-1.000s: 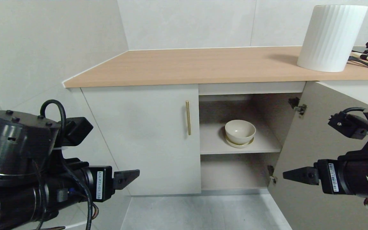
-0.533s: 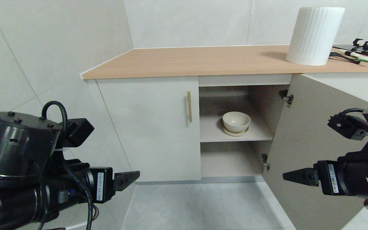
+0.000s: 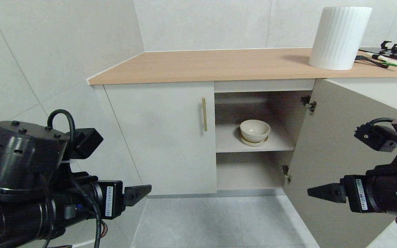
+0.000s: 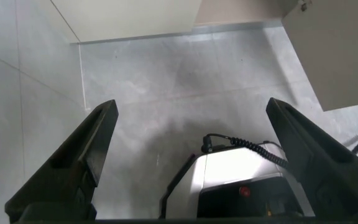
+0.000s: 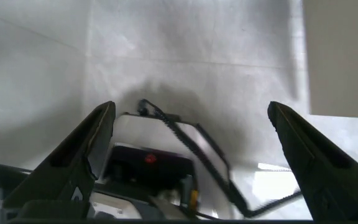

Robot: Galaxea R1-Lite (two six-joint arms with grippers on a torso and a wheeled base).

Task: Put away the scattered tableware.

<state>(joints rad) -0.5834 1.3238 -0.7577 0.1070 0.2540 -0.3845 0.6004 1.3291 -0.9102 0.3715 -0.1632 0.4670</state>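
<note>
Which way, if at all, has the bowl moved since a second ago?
No. The bowl sits on its saucer at the same spot on the cupboard shelf; the camera moved, not the bowl.

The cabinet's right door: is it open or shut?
Open. The right door stands swung outward, exposing the shelf with the bowl on a plate.

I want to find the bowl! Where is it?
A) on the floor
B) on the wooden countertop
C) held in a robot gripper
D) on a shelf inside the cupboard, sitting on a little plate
D: the bowl sits on a small plate on the shelf, beside the open door.
</note>
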